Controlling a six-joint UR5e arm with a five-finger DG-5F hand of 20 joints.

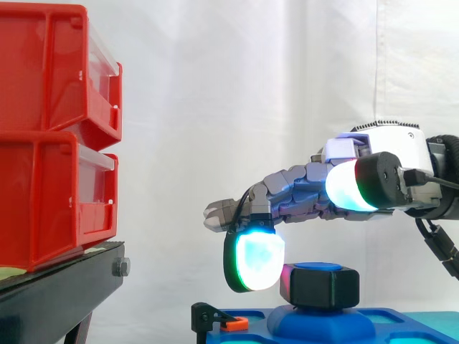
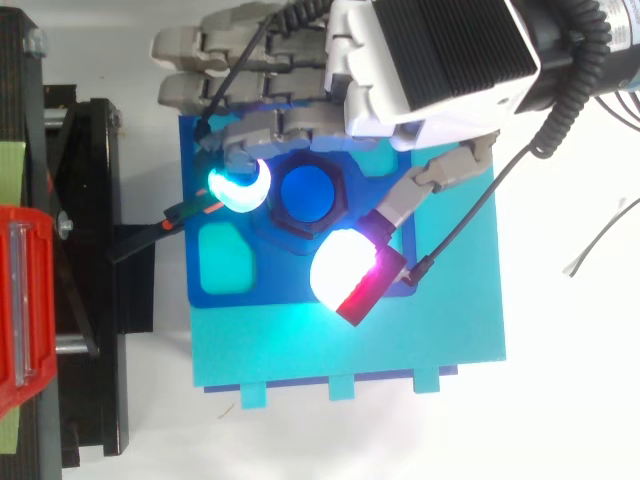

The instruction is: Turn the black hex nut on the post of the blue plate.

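A white curtain (image 1: 251, 86) hangs behind your work, with red bins (image 1: 50, 129) stacked on a black stand (image 1: 64, 287) at the left. The black hex nut (image 1: 320, 287) sits on the blue post (image 2: 308, 193), low on the blue plate (image 1: 394, 322). The hand (image 2: 430, 60) reaches over it from the right. One finger is bent down, and its cyan pad (image 1: 254, 261) rests against the nut's left side. The thumb (image 1: 350, 185) is above the nut, so your hand clasps nothing. The other fingers lie nearly straight.
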